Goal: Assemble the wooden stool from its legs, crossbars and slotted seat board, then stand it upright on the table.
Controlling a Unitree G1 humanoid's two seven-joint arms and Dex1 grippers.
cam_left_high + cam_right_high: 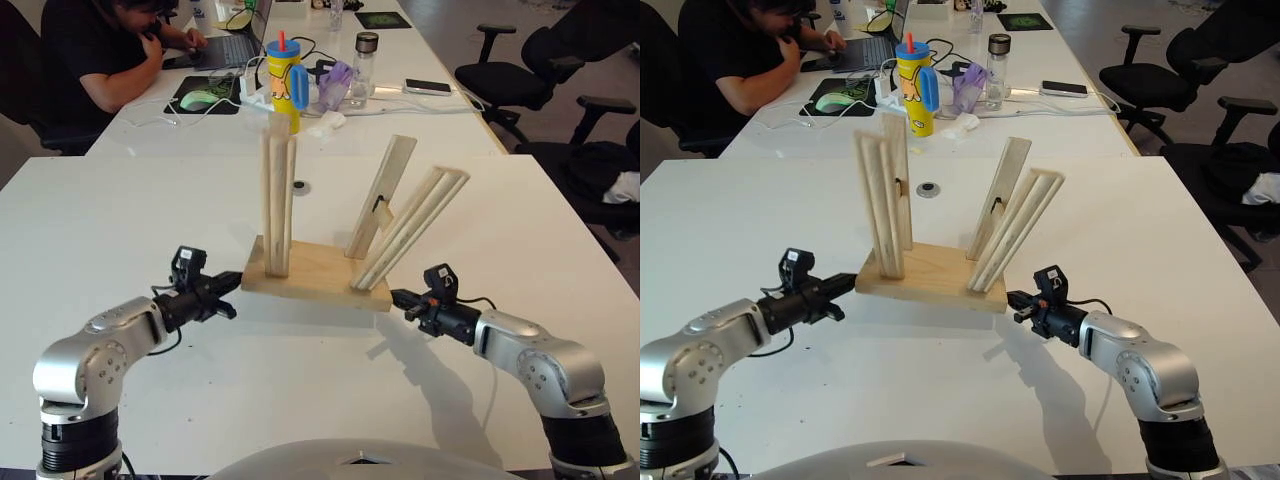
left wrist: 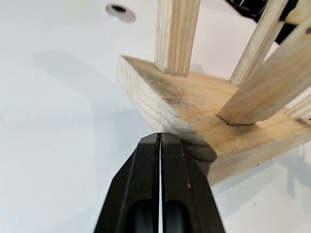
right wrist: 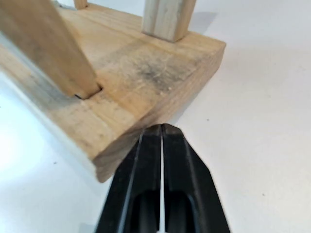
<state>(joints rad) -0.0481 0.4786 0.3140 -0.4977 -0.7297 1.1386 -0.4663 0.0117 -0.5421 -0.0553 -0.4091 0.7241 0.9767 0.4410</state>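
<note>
The wooden stool lies upside down, its slotted seat board (image 1: pixel 310 272) at the table's middle with the legs pointing up. Two legs (image 1: pixel 278 200) stand upright on the left; the right legs (image 1: pixel 412 225) lean outward to the right. My left gripper (image 1: pixel 236 282) is shut, its tip pressed against the board's left corner (image 2: pixel 160 124). My right gripper (image 1: pixel 397 297) is also shut, its tip against the board's right corner (image 3: pixel 146 121). A shadow under the board suggests it sits slightly off the table between the two tips.
A small round dark part (image 1: pixel 298 185) lies on the table behind the stool. On the far table stand a yellow cup (image 1: pixel 285 75) and a bottle (image 1: pixel 365 60), with cables. Office chairs (image 1: pixel 520 70) stand to the right.
</note>
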